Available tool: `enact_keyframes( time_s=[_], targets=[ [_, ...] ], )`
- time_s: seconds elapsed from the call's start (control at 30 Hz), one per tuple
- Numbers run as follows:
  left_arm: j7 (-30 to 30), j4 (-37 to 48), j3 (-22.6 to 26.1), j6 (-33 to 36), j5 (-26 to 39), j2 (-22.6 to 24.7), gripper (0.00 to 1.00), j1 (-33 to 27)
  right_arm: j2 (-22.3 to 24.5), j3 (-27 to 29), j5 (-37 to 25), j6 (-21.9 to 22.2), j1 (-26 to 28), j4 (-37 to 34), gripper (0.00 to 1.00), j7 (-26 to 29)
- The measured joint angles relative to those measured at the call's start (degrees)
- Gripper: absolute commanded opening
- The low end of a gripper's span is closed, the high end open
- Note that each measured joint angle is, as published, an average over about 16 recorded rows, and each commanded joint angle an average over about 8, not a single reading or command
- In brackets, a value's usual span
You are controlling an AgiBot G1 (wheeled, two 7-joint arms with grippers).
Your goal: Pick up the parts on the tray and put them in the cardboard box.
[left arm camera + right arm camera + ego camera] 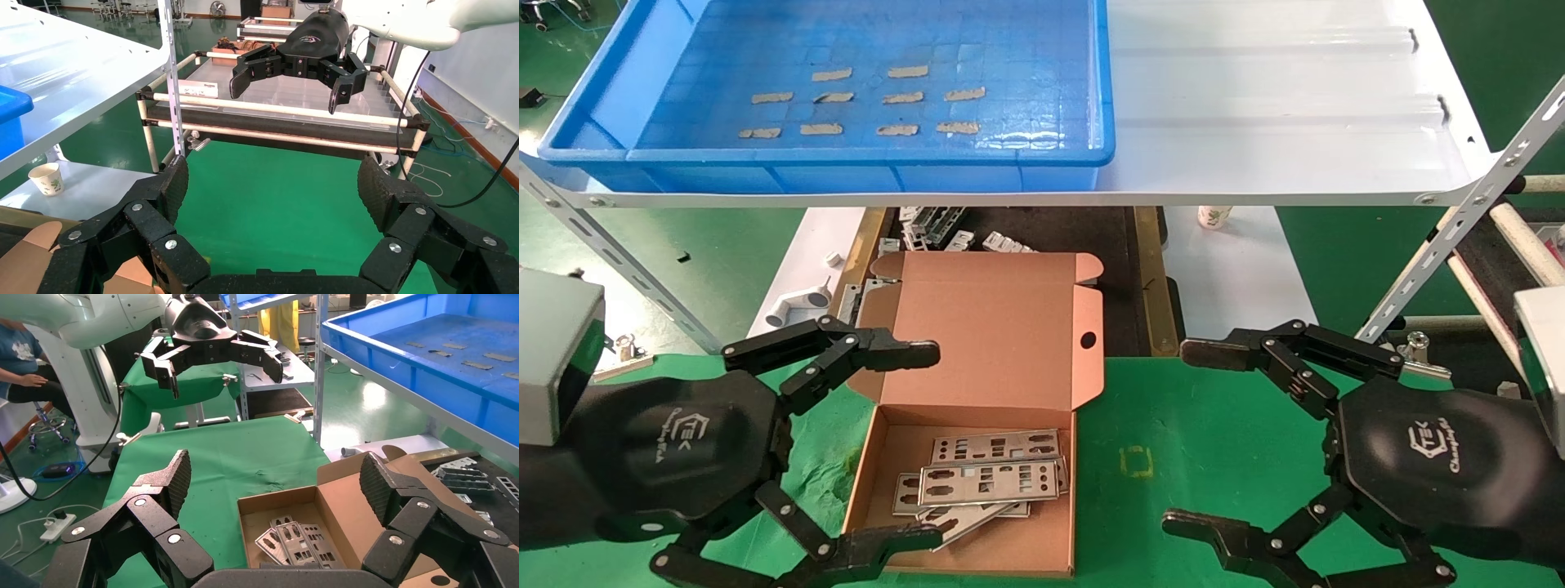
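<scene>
The blue tray (862, 167) sits on the white shelf at the back left; its floor shows only tan tape strips and no parts. It also shows in the right wrist view (428, 373). The cardboard box (977, 327) stands open on the green mat at front centre, lid leaning back. Several silvery parts (989, 482) lie stacked inside; they also show in the right wrist view (294, 542). My left gripper (919, 441) is open and empty at the box's left side. My right gripper (1185, 437) is open and empty over the mat to the box's right.
The white shelf (1279, 122) overhangs the work area on slotted uprights. Below it are small white bracket pieces (944, 233), a white pipe fitting (797, 306) and a paper cup (1214, 216). A rack with white tubes (1524, 237) stands at the right.
</scene>
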Motion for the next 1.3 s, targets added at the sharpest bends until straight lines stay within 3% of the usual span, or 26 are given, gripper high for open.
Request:
enact_keyframes(
  time_s=[1.3],
  targets=[
    [0.00, 0.00, 0.00, 0.00, 0.00, 0.00, 1.00, 0.00, 0.00, 0.00, 0.00, 0.00, 0.00, 0.00, 1.00, 0.00]
  ],
)
